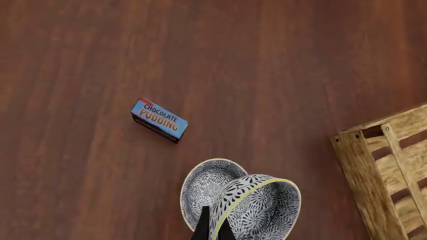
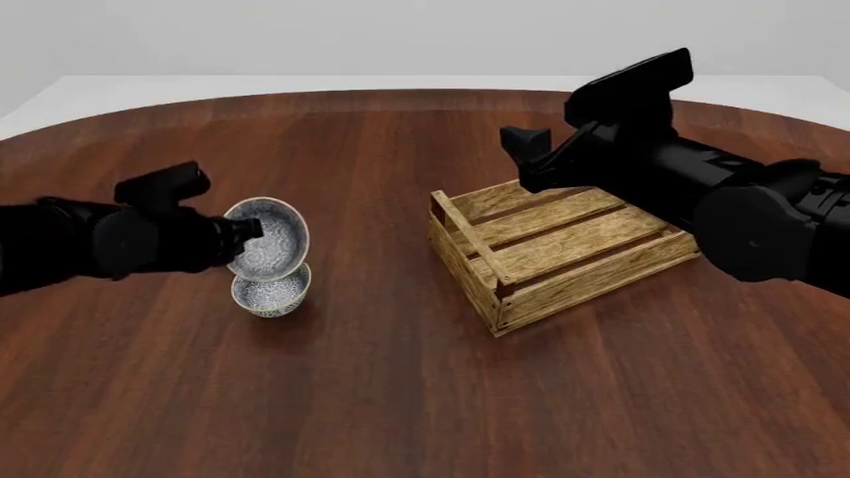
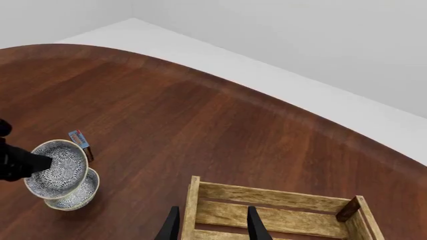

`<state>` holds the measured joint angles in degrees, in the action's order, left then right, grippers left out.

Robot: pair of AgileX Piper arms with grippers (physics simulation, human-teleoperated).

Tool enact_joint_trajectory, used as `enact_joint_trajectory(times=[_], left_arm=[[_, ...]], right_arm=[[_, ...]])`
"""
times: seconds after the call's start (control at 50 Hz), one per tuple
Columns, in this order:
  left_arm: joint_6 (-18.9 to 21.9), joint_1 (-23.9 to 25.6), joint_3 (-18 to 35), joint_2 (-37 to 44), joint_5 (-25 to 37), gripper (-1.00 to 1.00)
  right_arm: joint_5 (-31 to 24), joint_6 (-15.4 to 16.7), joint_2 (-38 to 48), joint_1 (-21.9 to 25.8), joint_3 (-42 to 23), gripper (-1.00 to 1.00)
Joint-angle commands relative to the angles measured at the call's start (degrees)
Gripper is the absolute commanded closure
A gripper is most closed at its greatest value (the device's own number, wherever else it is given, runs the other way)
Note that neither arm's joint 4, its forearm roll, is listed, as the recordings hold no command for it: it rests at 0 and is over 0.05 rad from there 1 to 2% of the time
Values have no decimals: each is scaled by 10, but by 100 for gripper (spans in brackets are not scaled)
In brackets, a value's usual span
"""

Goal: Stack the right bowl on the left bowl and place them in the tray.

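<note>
A patterned bowl [image 2: 270, 239] hangs tilted in the air, its rim pinched by my left gripper [image 2: 247, 230], which is shut on it. In the left wrist view this held bowl [image 1: 260, 210] has a yellow rim edge, with the fingers [image 1: 202, 227] clamped on it. Just below, the other bowl [image 2: 271, 291] stands upright on the table, partly overlapped by the held one. The tray [image 2: 564, 249], a light-wood slatted crate, sits to the right with nothing in it. My right gripper [image 3: 213, 225] hovers open above the tray's far-left part.
A small blue chocolate pudding box [image 1: 159, 120] lies on the table just beyond the bowls; the right wrist view also shows this box [image 3: 80, 139]. The round dark wood table [image 2: 398, 398] ends at a curved far edge.
</note>
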<state>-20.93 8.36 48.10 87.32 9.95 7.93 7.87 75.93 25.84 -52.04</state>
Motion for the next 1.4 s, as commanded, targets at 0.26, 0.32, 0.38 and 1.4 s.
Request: enact_joint_trajectory(times=[0.26, 0.32, 0.38, 1.4], left_arm=[[39, -8, -8, 60, -81, 100], [36, -7, -12, 65, -89, 100], [31, -5, -18, 70, -97, 100], [55, -11, -15, 17, -56, -100]], right_arm=[[-2, -2, -5, 1, 2, -100], [-2, -2, -5, 2, 2, -100], [-2, -2, -3, 0, 1, -100], [-5, -1, -12, 2, 4, -100]])
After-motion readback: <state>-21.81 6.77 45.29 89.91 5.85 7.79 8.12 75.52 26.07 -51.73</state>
